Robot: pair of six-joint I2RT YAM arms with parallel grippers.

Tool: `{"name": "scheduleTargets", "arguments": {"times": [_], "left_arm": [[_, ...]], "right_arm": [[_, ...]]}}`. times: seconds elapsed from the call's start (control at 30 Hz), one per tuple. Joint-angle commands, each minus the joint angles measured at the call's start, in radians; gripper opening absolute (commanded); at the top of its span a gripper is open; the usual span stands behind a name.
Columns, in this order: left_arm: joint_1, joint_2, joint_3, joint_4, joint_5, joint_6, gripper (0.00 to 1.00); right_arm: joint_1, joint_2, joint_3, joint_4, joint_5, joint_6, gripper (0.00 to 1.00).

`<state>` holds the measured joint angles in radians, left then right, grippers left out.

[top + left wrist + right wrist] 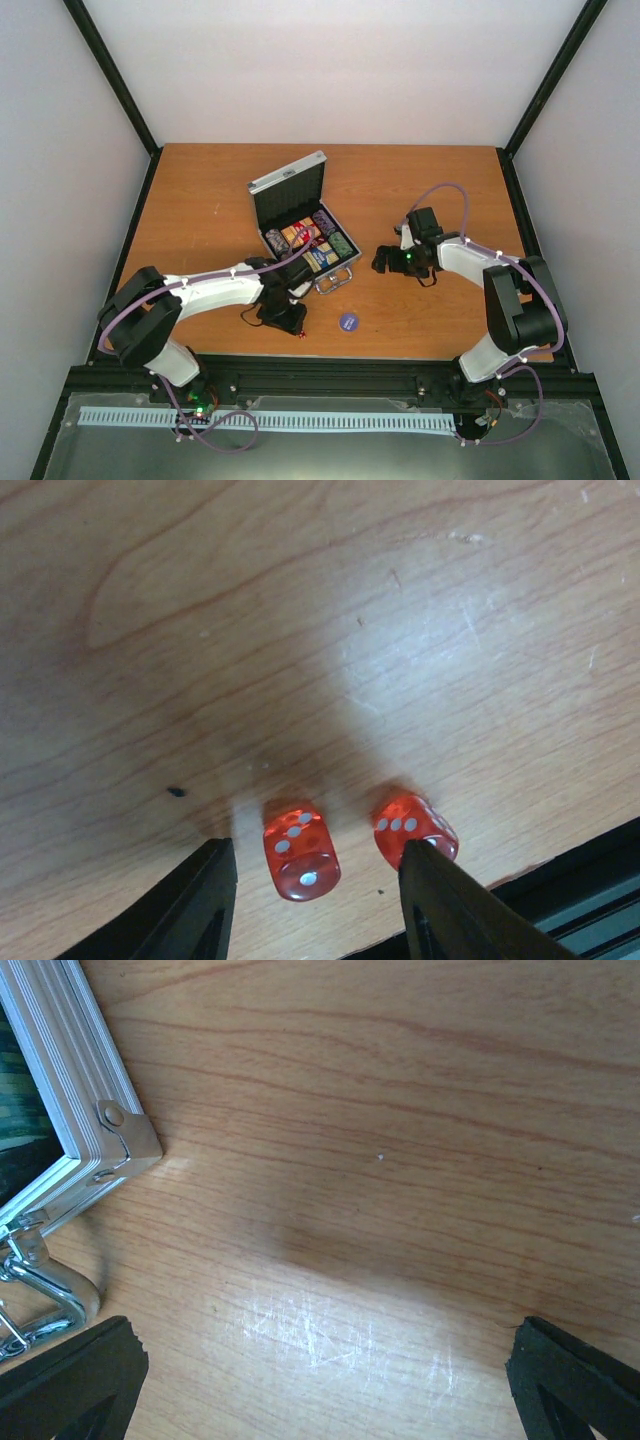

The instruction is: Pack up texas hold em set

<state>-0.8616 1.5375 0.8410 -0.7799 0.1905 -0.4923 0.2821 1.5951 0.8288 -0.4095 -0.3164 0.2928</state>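
The silver case (288, 180) stands open at table centre with chip stacks (340, 243) and the red-orange card box (302, 236) inside. My left gripper (318, 875) is open, low over the table near its front edge. One red die (299, 851) lies between its fingers; a second die (413, 824) touches the right fingertip (435, 880). The dice show as a red speck in the top view (301, 331). The blue-purple disc (348, 321) lies on the table to the right. My right gripper (325, 1360) is open and empty beside the case corner (120, 1130).
The case's chrome handle (45, 1295) juts out by my right gripper's left finger. The black table rail (590, 900) runs close in front of the dice. Bare wood lies right of the case.
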Motion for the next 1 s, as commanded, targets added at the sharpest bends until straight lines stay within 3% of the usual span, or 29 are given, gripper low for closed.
{"name": "scheduleTargets", "arguments": {"times": [0.0,0.2,0.53,0.77,0.97], "left_arm": [[-0.011,-0.003,0.005,0.014,-0.027,-0.021,0.44],[-0.010,0.001,0.003,0.005,-0.045,-0.035,0.20],[-0.010,-0.040,0.073,-0.108,-0.144,-0.005,0.01],[-0.011,-0.059,0.251,-0.218,-0.246,0.089,0.01],[0.036,0.049,0.391,-0.205,-0.352,0.252,0.01]], "right_arm": [[0.015,0.028,-0.057,-0.079,-0.005,0.010,1.00],[0.015,0.034,-0.057,-0.077,-0.005,0.009,1.00],[0.015,0.047,-0.053,-0.070,-0.004,0.011,1.00],[0.015,0.054,-0.042,-0.069,-0.006,0.012,1.00],[0.015,0.059,-0.024,-0.073,0.003,0.005,1.00]]}}
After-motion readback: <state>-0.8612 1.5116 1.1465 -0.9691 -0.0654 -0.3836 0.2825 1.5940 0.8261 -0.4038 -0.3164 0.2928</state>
